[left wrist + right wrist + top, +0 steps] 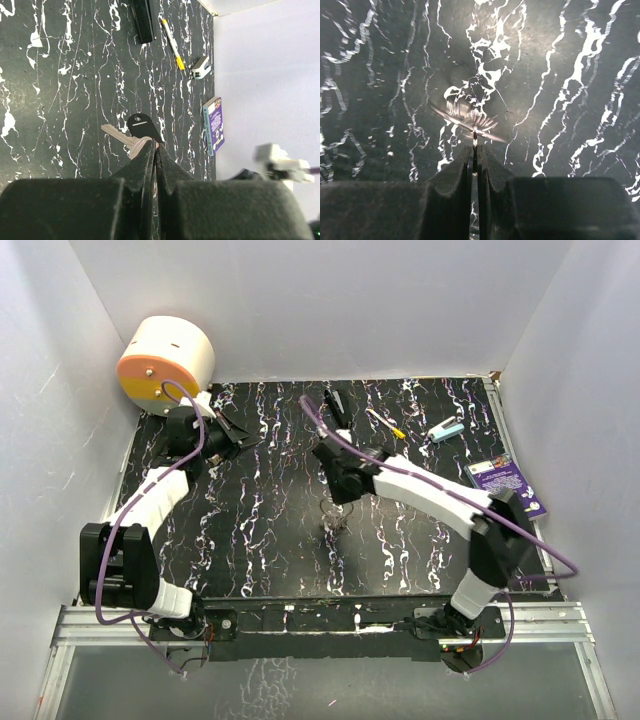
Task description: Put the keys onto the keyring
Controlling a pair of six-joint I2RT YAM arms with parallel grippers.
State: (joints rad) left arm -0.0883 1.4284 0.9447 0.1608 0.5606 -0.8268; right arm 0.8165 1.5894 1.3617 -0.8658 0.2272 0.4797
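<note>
My left gripper [232, 432] hangs over the far left of the black marbled table [260, 540]. In the left wrist view it [155, 145] is shut on the keys: a black-headed key [142, 126] and a silvery key [117, 135] stick out past its tips, off the table. My right gripper [338, 502] is at the table's middle, pointing down. The right wrist view has this gripper [475, 147] shut on the edge of the keyring [467, 122], a thin silvery ring that looks blurred. From above the keyring [333, 522] shows faintly just below the fingertips.
A round white and orange object [165, 360] stands at the back left corner. Along the back lie a black bar-shaped object [335, 405], a yellow-handled thin tool [385, 422] and a teal and white clip [447, 430]. A purple booklet [507, 483] lies at the right edge.
</note>
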